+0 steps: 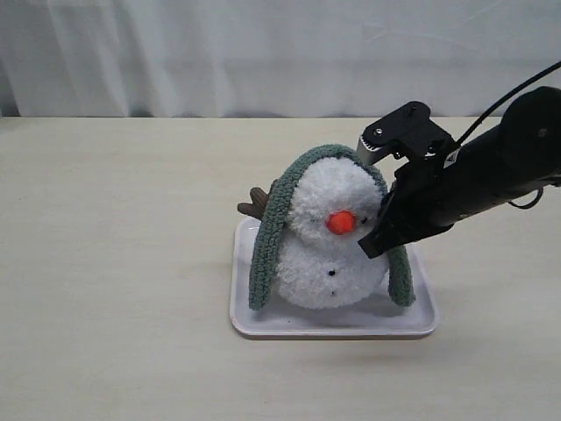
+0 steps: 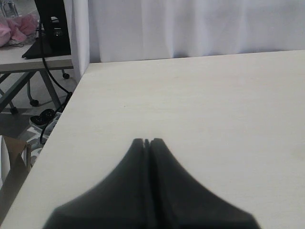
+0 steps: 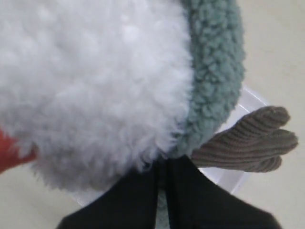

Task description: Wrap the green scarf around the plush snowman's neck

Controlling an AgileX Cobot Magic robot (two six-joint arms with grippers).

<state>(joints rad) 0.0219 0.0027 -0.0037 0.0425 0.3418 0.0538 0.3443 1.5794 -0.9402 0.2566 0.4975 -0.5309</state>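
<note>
The green scarf is draped up and over the top of the plush snowman like a hood rather than sitting at the neck. One end hangs down each side of the body, and both reach about to the floor of the tray. The snowman sits upright in a shallow white tray around mid-table, with its orange nose towards the exterior camera. The right gripper is pressed in on the right of that view at about nose height, right over that side's scarf strand. Its jaws are squeezed together, and the right wrist close-up shows a thin sliver of green between them, so it looks like it's pinching the scarf's edge. That close-up also catches a brown corduroy twig arm poking out past the scarf over the tray rim. The exterior view has a twig arm behind the left strand too, but I can't tell if it's the same one. The table is a pale beige wood-look top with a white curtain hanging behind it. Only the left wrist view shows the left gripper. Its fingers are closed flat against each other with nothing between them, over bare tabletop near the table's edge. Past that edge you get the room: grey floor, another table on castors, a black cable and something pink on top.
</note>
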